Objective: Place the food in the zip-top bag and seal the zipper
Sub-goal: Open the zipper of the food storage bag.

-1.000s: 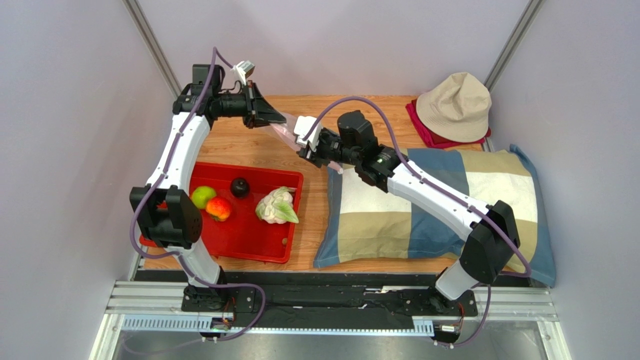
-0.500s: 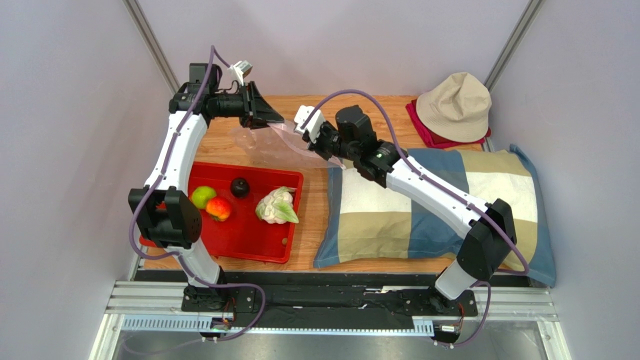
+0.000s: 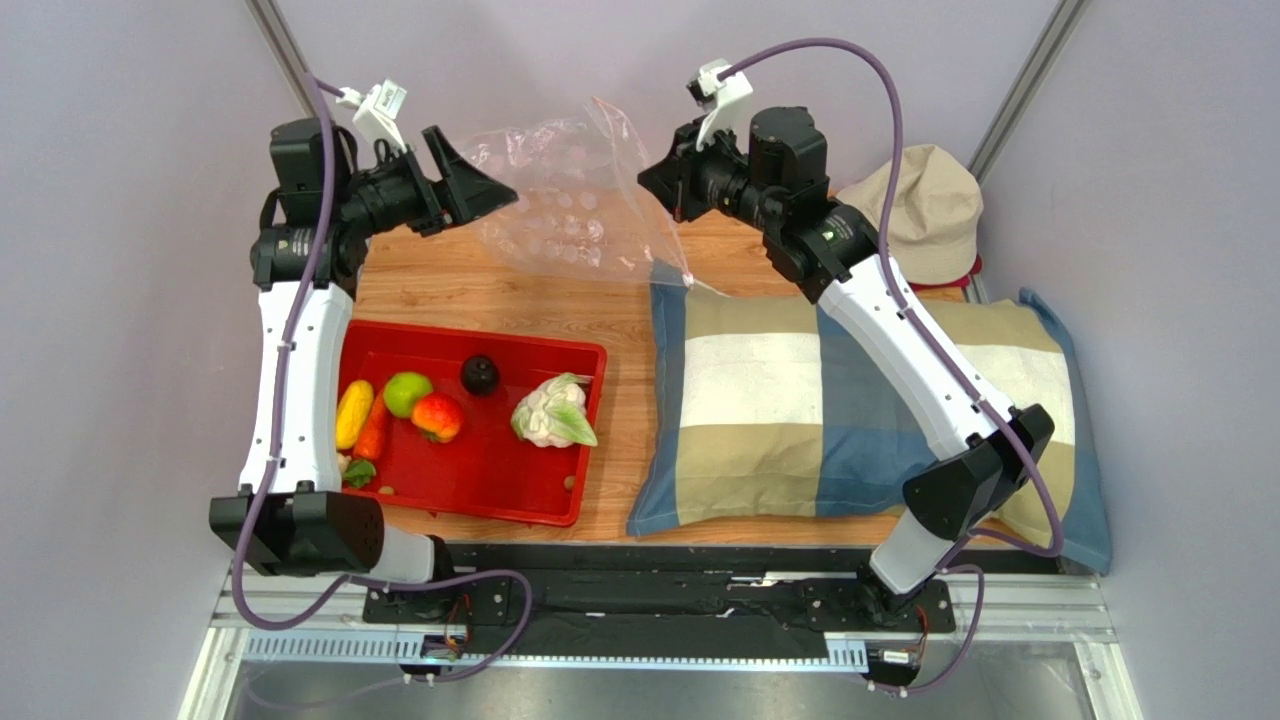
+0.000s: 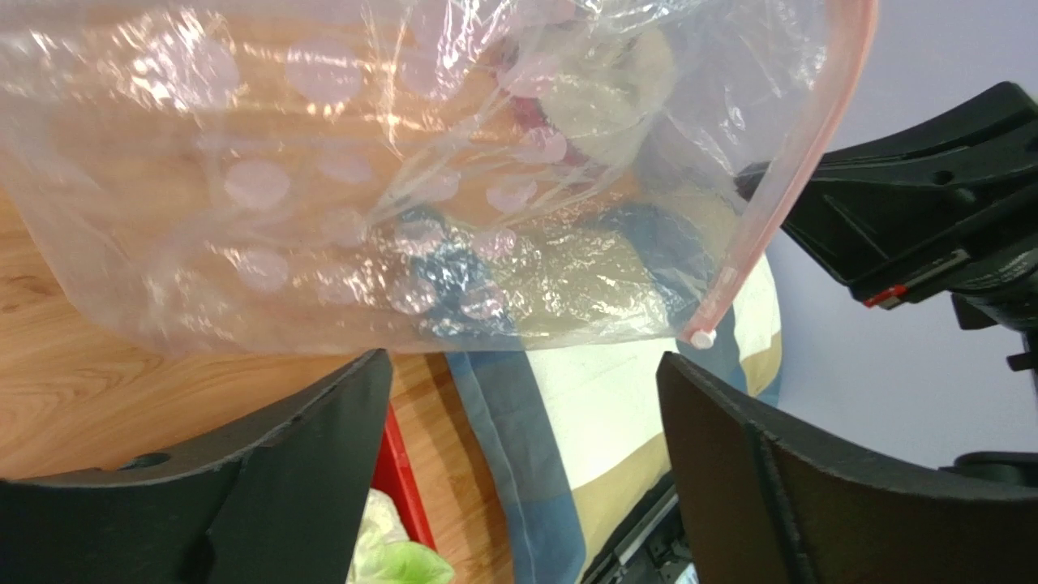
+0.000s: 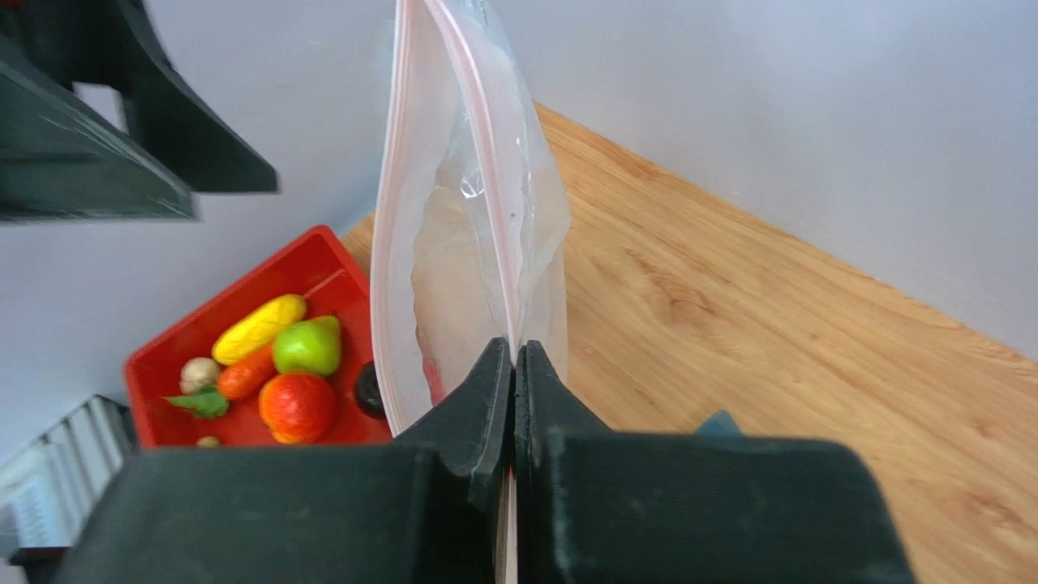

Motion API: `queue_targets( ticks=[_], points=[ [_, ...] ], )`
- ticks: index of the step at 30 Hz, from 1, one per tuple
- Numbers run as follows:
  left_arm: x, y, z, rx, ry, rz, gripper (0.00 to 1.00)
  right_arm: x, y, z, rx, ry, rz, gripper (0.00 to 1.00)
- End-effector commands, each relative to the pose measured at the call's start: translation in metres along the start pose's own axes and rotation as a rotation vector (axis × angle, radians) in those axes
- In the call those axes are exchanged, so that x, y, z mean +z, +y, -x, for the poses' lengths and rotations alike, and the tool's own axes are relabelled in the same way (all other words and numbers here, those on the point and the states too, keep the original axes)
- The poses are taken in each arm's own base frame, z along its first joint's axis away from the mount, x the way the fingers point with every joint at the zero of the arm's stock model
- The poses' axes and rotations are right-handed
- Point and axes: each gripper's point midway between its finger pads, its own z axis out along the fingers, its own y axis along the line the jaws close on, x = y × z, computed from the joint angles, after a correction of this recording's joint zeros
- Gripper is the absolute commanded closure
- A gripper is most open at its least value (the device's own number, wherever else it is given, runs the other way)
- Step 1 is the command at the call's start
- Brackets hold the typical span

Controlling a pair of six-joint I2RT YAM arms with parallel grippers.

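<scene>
The food (image 3: 439, 416) is lying in the red tray (image 3: 564, 503) on the tabletop (image 3: 496, 297). The left pincer (image 3: 469, 180) is hovering spread beside the zip-top bag (image 3: 579, 203). The bag is hanging in the air from the right pincer (image 3: 661, 173), which is pinching its zipper (image 5: 379, 256) edge.

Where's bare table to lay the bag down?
Bare wood beyond the red tray, left of the pillow, partly under the hanging bag; also a narrow strip between tray and pillow. Right side crowded: pillow and hat.

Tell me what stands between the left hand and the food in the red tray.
Nothing visible. The left hand hangs open beside the bag, the food lies uncovered in the tray, with bare table between.
</scene>
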Motion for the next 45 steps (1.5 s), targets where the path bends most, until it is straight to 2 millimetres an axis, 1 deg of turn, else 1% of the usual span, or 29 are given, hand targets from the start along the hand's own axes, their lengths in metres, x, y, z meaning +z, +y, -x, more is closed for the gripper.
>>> queue_targets(
  ticks=[1, 3, 5, 6, 7, 8, 9, 11, 12, 13, 14, 15, 17, 19, 20, 22, 23, 24, 25, 26, 27, 29, 30, 32, 36, 37, 40, 41, 45],
  points=[
    [0.023, 0.023, -0.026, -0.075, 0.071, -0.022, 0.16, -0.005, 0.019, 0.014, 0.138, 0.002, 0.013, 1.00],
    [0.033, 0.030, -0.041, -0.084, 0.110, -0.022, 0.19, -0.006, 0.018, 0.011, 0.142, 0.019, 0.000, 1.00],
    [0.046, 0.037, -0.047, -0.081, 0.116, -0.021, 0.21, -0.008, 0.021, 0.005, 0.153, 0.042, 0.011, 1.00],
    [0.058, 0.048, -0.058, -0.115, 0.142, -0.018, 0.21, -0.009, 0.028, 0.003, 0.176, 0.054, 0.046, 1.00],
    [0.073, 0.043, -0.059, -0.100, 0.140, -0.056, 0.22, -0.010, 0.033, 0.004, 0.186, 0.047, 0.071, 1.00],
    [0.084, 0.041, -0.064, -0.128, 0.155, -0.076, 0.24, -0.008, 0.035, -0.003, 0.206, 0.062, 0.086, 1.00],
    [0.105, 0.046, -0.069, -0.133, 0.180, -0.091, 0.25, -0.007, 0.042, -0.002, 0.228, 0.057, 0.114, 1.00],
    [0.133, 0.031, -0.091, -0.138, 0.262, -0.149, 0.25, 0.002, 0.049, -0.011, 0.244, 0.083, 0.132, 1.00],
    [0.151, 0.035, -0.100, -0.161, 0.299, -0.160, 0.25, 0.005, 0.051, -0.015, 0.264, 0.099, 0.135, 1.00],
    [0.160, 0.025, -0.112, -0.208, 0.345, -0.201, 0.24, 0.015, 0.049, -0.027, 0.283, 0.127, 0.133, 1.00],
    [0.167, 0.025, -0.118, -0.239, 0.369, -0.215, 0.25, 0.020, 0.050, -0.032, 0.298, 0.139, 0.135, 1.00],
    [0.178, 0.037, -0.131, -0.288, 0.403, -0.209, 0.24, 0.026, 0.047, -0.039, 0.314, 0.152, 0.124, 1.00],
    [0.181, 0.050, -0.143, -0.345, 0.446, -0.208, 0.22, 0.043, 0.038, -0.063, 0.348, 0.203, 0.096, 1.00],
    [0.172, 0.068, -0.149, -0.359, 0.457, -0.164, 0.21, 0.054, 0.031, -0.081, 0.372, 0.233, 0.070, 1.00],
    [0.157, 0.083, -0.146, -0.380, 0.429, -0.126, 0.20, 0.065, 0.025, -0.100, 0.394, 0.269, 0.053, 1.00],
    [0.140, 0.098, -0.135, -0.380, 0.363, -0.085, 0.18, 0.076, 0.023, -0.115, 0.438, 0.295, 0.057, 1.00],
    [0.130, 0.108, -0.129, -0.385, 0.331, -0.059, 0.17, 0.085, 0.020, -0.130, 0.492, 0.321, 0.053, 1.00],
    [0.109, 0.114, -0.125, -0.391, 0.296, -0.029, 0.16, 0.091, 0.023, -0.136, 0.509, 0.330, 0.077, 1.00],
    [0.097, 0.126, -0.120, -0.370, 0.262, 0.011, 0.15, 0.096, 0.023, -0.138, 0.522, 0.330, 0.084, 1.00],
    [0.083, 0.121, -0.113, -0.331, 0.233, 0.028, 0.15, 0.100, 0.024, -0.141, 0.539, 0.334, 0.090, 1.00],
    [0.069, 0.129, -0.117, -0.341, 0.239, 0.073, 0.15, 0.110, 0.021, -0.154, 0.556, 0.350, 0.085, 1.00],
    [0.057, 0.126, -0.116, -0.267, 0.226, 0.085, 0.14, 0.118, 0.021, -0.155, 0.570, 0.345, 0.092, 1.00],
    [0.047, 0.116, -0.116, -0.243, 0.217, 0.082, 0.14, 0.124, 0.020, -0.162, 0.598, 0.353, 0.094, 1.00],
    [0.035, 0.099, -0.112, -0.208, 0.186, 0.065, 0.13, 0.129, 0.024, -0.156, 0.621, 0.341, 0.116, 1.00],
    [0.032, 0.096, -0.113, -0.197, 0.134, 0.097, 0.12, 0.129, 0.034, -0.141, 0.664, 0.304, 0.166, 1.00],
    [0.035, 0.094, -0.115, -0.184, 0.136, 0.106, 0.13, 0.125, 0.037, -0.132, 0.675, 0.287, 0.172, 1.00],
    [0.043, 0.095, -0.115, -0.147, 0.131, 0.142, 0.16, 0.120, 0.041, -0.124, 0.698, 0.269, 0.188, 1.00],
    [0.049, 0.094, -0.116, -0.137, 0.134, 0.142, 0.17, 0.116, 0.044, -0.116, 0.705, 0.259, 0.196, 1.00],
    [0.069, 0.095, -0.113, -0.125, 0.139, 0.158, 0.22, 0.108, 0.051, -0.110, 0.747, 0.266, 0.211, 1.00]
  ],
)
